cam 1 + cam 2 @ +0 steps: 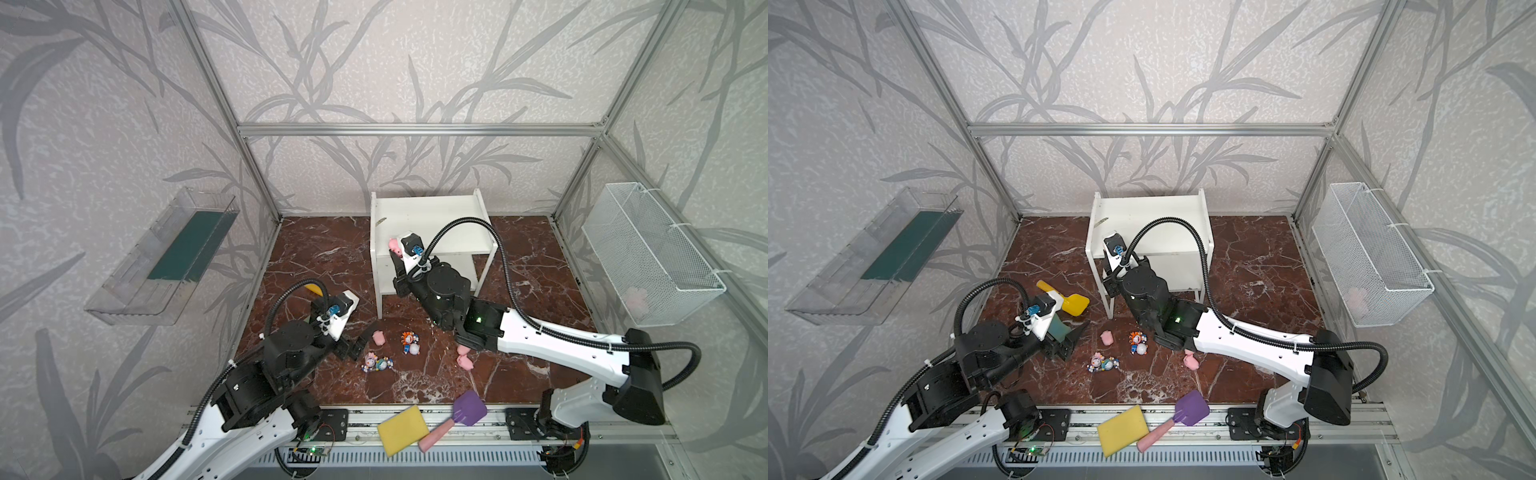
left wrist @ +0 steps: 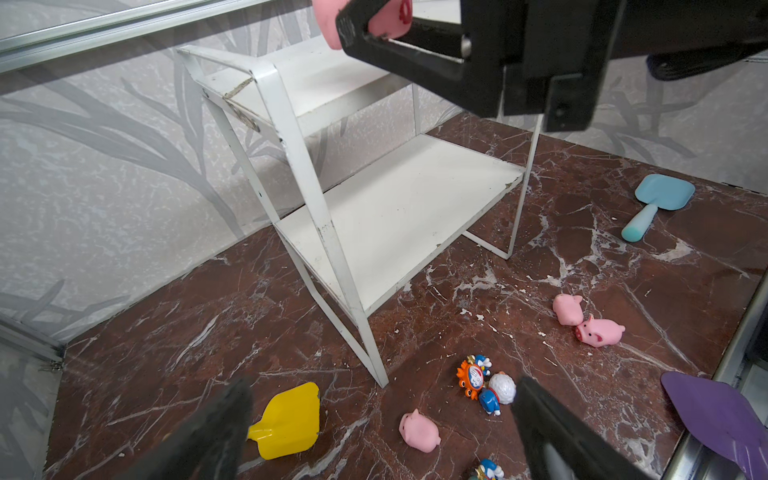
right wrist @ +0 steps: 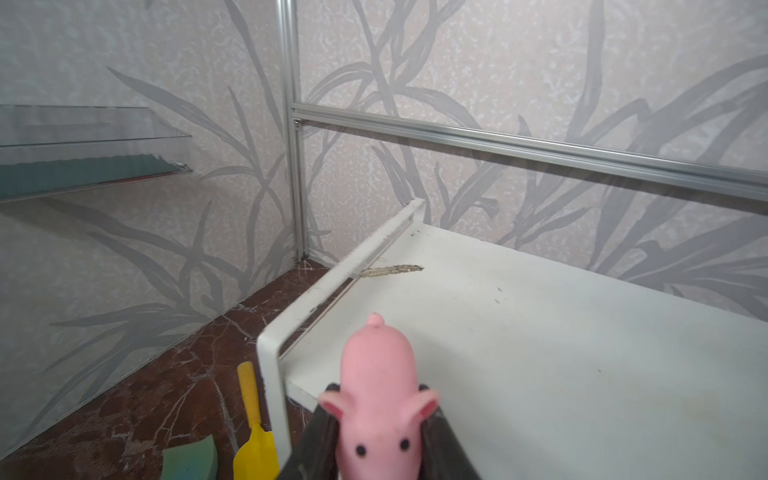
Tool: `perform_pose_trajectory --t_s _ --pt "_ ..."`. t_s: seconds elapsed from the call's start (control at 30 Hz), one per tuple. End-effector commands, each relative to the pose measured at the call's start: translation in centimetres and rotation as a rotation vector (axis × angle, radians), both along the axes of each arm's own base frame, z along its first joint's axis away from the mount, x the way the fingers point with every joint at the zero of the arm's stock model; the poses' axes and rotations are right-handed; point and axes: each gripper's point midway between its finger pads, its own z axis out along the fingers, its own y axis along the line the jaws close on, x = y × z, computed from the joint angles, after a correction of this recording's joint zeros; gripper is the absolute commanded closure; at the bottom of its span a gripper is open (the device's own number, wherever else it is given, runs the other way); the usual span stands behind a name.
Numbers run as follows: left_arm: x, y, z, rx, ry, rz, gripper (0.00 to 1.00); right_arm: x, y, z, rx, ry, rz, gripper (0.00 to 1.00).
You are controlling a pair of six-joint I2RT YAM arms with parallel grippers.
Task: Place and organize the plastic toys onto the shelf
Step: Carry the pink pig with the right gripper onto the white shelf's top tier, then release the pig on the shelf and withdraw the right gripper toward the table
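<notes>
My right gripper (image 3: 378, 390) is shut on a pink pig (image 3: 376, 374), snout towards the camera, just above the front left corner of the white shelf's (image 3: 540, 332) upper board; in a top view that pig (image 1: 393, 246) shows beside the gripper (image 1: 395, 257). Both shelf boards (image 2: 407, 216) are bare. High over the floor, my left gripper (image 2: 382, 399) stands open with another pig (image 2: 419, 430) lying between and beyond its fingers. Two more pigs (image 2: 567, 309) (image 2: 600, 330) lie together under the right arm. Small multicoloured figurines lie in two clusters (image 1: 409, 343) (image 1: 376, 362).
A yellow shovel (image 2: 286, 419) and a green sponge (image 1: 1059, 328) lie by the left gripper. A blue shovel (image 2: 660, 203) lies right of the shelf. A purple shovel (image 1: 467, 409) and a yellow sponge (image 1: 402, 430) sit at the front edge. A wire basket (image 1: 648, 253) and a clear tray (image 1: 166, 253) hang on the walls.
</notes>
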Motion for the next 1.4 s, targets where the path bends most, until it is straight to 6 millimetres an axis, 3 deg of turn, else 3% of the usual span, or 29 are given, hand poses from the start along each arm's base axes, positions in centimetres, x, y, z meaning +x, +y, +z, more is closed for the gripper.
perform_pose_trajectory --t_s 0.0,0.23,0.47,0.67,0.8,0.93,1.1,1.27,1.37 --pt "-0.3 0.3 0.4 -0.012 -0.028 -0.005 0.01 1.9 -1.2 0.8 0.056 0.02 -0.126 0.69" --pt "-0.4 0.2 0.4 -0.014 -0.027 -0.014 0.01 3.0 -1.3 -0.2 0.037 0.077 -0.14 0.6" --pt "-0.3 0.0 0.2 -0.01 -0.025 -0.019 0.01 2.7 -1.7 -0.8 0.02 0.098 -0.126 0.54" --pt "-0.3 -0.2 0.2 -0.01 -0.022 -0.024 0.01 1.9 -1.8 -0.4 0.01 0.118 -0.081 0.37" --pt "-0.3 -0.1 0.2 -0.01 -0.024 -0.023 0.01 1.1 -2.5 0.9 0.028 0.121 -0.047 0.24" --pt "-0.3 -0.2 0.3 -0.01 -0.026 -0.026 0.01 0.0 -4.4 3.4 0.076 0.134 0.001 0.15" --pt "-0.3 -0.3 0.3 -0.013 -0.024 -0.032 0.01 -0.8 -8.2 6.0 0.121 0.145 0.03 0.06" --pt "-0.4 -0.3 0.4 -0.021 -0.008 -0.036 0.01 -2.3 -11.2 6.6 0.052 0.157 0.03 0.03" --pt "-0.4 -1.1 0.0 -0.016 0.012 -0.064 0.01 -3.3 -12.7 6.0 -0.013 0.173 0.033 0.02"
